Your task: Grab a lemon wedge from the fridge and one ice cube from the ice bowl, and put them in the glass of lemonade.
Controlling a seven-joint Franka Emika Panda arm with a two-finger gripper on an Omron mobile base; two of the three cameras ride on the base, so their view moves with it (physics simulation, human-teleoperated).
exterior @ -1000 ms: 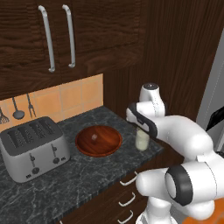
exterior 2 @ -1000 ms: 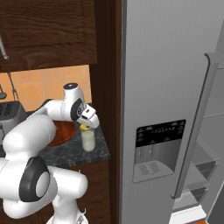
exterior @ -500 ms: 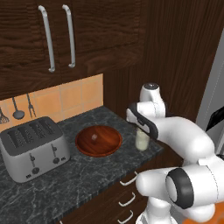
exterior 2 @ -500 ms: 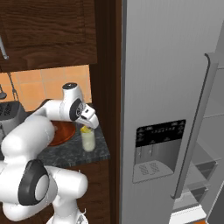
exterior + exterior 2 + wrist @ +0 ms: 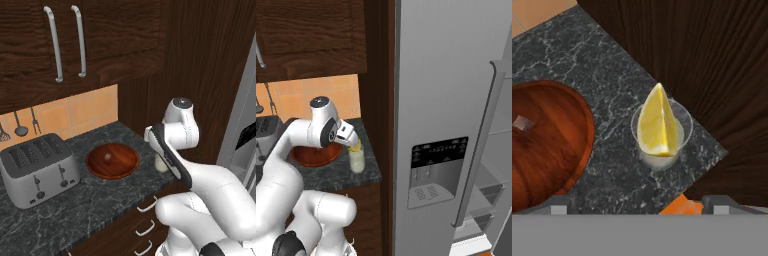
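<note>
Lemon wedge [image 5: 657, 121]: upright in the glass of lemonade [image 5: 660, 134], near the counter's [image 5: 607, 95] right corner.
Gripper [image 5: 355, 141]: fingers spread wide, gripping nothing, above the glass.
Ice cube [image 5: 521, 122]: in ice bowl [image 5: 547, 145].

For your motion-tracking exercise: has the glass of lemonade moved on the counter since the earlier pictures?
No. In the right base view the glass of lemonade stands at the same spot by the ice bowl, near the counter's front edge, as before.

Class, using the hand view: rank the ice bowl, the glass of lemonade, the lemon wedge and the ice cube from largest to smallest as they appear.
1. ice bowl, though cut off at the left edge
2. glass of lemonade
3. lemon wedge, nearly as tall as the glass rim is wide and nearer the camera, so a close call
4. ice cube
</note>
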